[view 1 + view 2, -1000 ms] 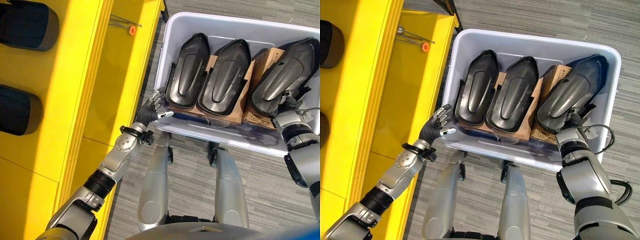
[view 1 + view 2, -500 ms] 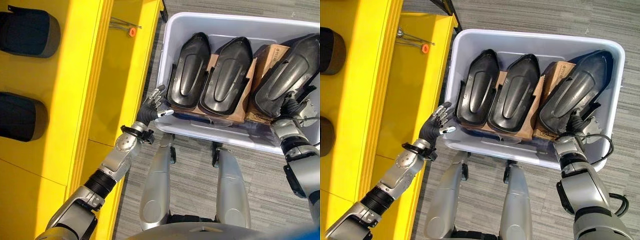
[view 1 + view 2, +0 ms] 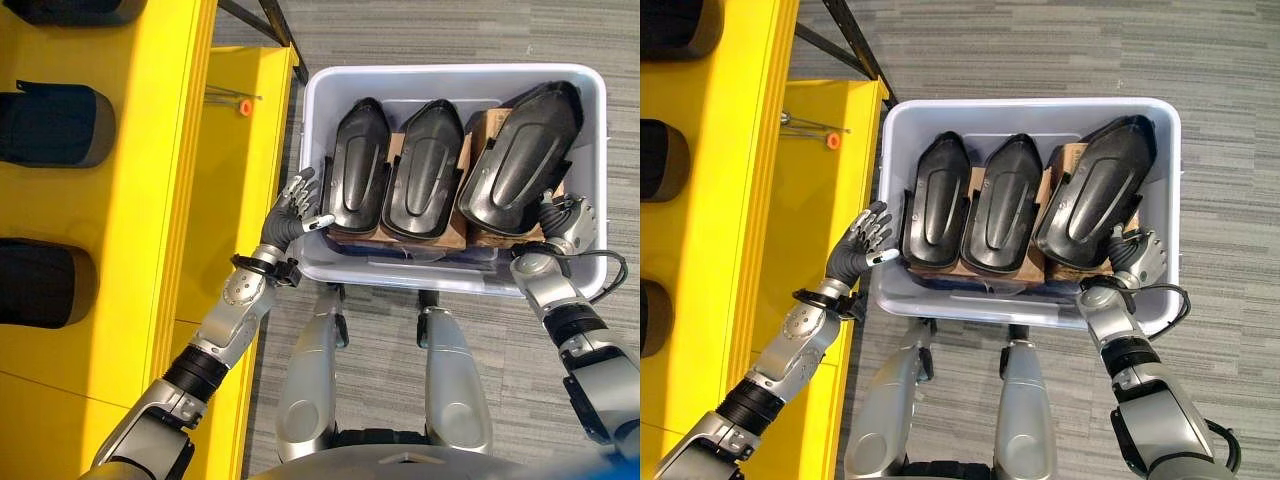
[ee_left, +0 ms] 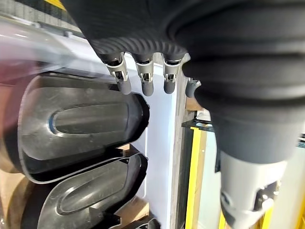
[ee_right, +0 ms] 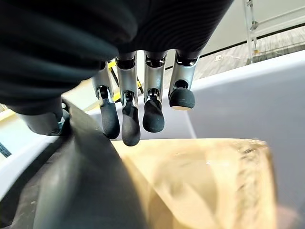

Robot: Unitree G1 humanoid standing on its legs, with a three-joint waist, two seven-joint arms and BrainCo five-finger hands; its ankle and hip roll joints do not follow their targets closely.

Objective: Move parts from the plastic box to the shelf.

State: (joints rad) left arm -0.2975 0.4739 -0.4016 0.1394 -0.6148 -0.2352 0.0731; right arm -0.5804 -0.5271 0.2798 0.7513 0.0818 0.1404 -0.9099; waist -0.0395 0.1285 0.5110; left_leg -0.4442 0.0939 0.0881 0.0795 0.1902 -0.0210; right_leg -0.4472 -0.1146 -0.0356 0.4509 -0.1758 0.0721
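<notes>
Far out past my left robot hand stands the yellow shelf (image 3: 150,150), with dark parts (image 3: 55,125) already sitting in its bays and a small orange-tipped tool (image 3: 243,105) lying on a lower yellow ledge. My left robot hand (image 3: 292,212) hangs just outside the near left corner of the plastic box (image 3: 318,120), between the shelf and the box wall; its fingers (image 4: 145,78) are spread and relaxed, the thumb pointing toward the box, and it holds nothing.

Inside the box, just beyond that hand, three black moulded parts lie side by side on cardboard cartons (image 3: 400,150): the left part (image 3: 355,175) nearest my left fingers, the middle part (image 3: 420,170) touching beside it, and the right part (image 3: 520,155), larger-looking and tilted, its tip reaching the far right corner. All three are in the box, none on the way to the shelf.

My right robot hand (image 3: 565,218) is inside the box at its near right corner, just beside the lower end of the right part. Its fingers (image 5: 128,119) are gently bent and loose, hanging over the black edge of the part and a carton, closed on nothing
</notes>
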